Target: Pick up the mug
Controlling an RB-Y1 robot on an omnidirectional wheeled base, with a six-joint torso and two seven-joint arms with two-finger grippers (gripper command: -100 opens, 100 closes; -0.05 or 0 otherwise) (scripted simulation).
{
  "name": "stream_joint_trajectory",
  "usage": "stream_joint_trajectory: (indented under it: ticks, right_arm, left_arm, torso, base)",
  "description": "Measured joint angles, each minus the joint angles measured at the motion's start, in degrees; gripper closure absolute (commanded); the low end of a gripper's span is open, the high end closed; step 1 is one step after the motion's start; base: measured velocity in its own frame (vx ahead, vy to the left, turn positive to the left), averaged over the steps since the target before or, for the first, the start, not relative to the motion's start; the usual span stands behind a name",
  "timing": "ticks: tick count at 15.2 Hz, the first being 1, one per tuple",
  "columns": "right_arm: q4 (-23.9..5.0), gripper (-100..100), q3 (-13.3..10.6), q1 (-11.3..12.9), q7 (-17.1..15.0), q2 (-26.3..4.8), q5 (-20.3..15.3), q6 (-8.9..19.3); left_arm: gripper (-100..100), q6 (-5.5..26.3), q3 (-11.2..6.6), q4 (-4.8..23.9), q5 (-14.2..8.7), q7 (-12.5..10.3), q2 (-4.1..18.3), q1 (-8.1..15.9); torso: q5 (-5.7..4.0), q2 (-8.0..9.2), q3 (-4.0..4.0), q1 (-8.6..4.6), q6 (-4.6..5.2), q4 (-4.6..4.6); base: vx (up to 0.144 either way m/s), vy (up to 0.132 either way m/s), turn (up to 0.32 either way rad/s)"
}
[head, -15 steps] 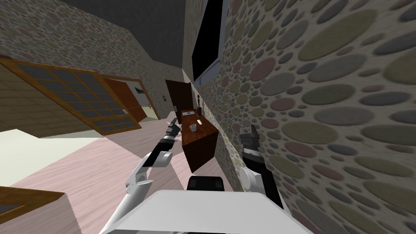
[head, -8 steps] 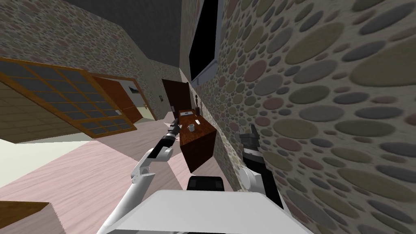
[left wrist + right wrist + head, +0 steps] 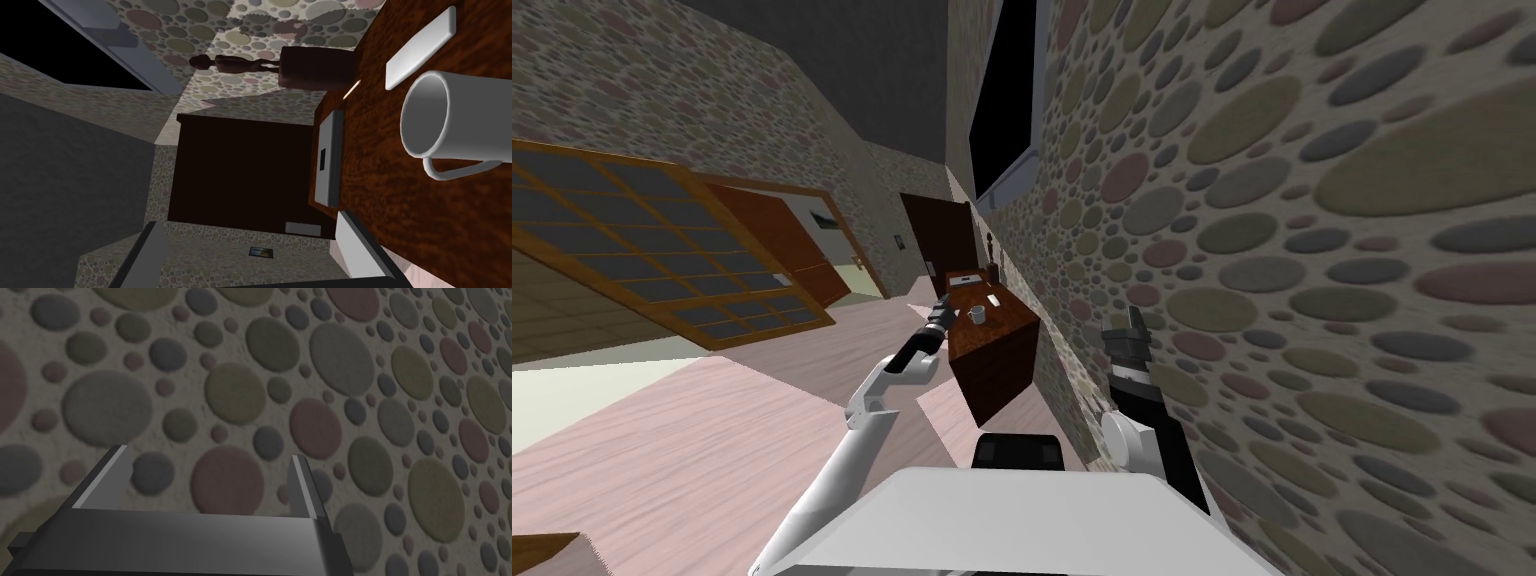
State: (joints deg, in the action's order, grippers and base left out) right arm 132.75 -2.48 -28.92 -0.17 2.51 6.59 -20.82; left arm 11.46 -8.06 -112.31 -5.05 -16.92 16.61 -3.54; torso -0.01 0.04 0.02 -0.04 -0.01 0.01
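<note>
On top of a dark wooden cabinet (image 3: 1004, 372) (image 3: 380, 195) stands a white mug (image 3: 977, 314) (image 3: 440, 125), upright, with a flat white slab (image 3: 420, 47) just beyond it. At the cabinet's near edge hovers the left gripper (image 3: 944, 303) (image 3: 247, 222), fingers spread wide with nothing between them. The mug sits past one fingertip, outside the gap, with its handle turned toward the gripper. On the cabinet's other side hangs the right gripper (image 3: 1134, 320) (image 3: 209, 454), fingers likewise spread.

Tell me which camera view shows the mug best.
The left wrist view: the white mug is near and large, rim, inside and handle plain, on the brown tabletop. The head view has it tiny near the left pincer. The right wrist view faces elsewhere.
</note>
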Motion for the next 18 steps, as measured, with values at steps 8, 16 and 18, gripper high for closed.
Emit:
stream_joint_trajectory:
  ticks: [8,16,18]
  right_arm:
    - [0.0,0,0.0,0.0,0.0,0.0,0.0,0.0]
    - [0.0,0,0.0,0.0,0.0,0.0,0.0,0.0]
    - [0.0,0,0.0,0.0,0.0,0.0,0.0,0.0]
  left_arm:
    - [-100,9.0,-1.97,5.2,-0.2,-3.7,1.6,5.4]
    - [-100,18.1,-3.96,10.4,-0.2,-7.4,2.8,10.4]
    - [-100,20.3,-4.71,12.4,-0.2,-8.7,3.3,12.4]
  torso:
    - [0.00,-0.01,-0.01,0.00,0.00,0.00]
    - [0.00,-0.02,-0.01,0.00,0.00,-0.01]
    - [-0.01,-0.03,-0.02,-0.03,0.03,-0.01]
  base:
    - [-0.010,-0.018,-0.079]
    - [-0.006,-0.016,-0.076]
    - [-0.004,-0.017,-0.098]
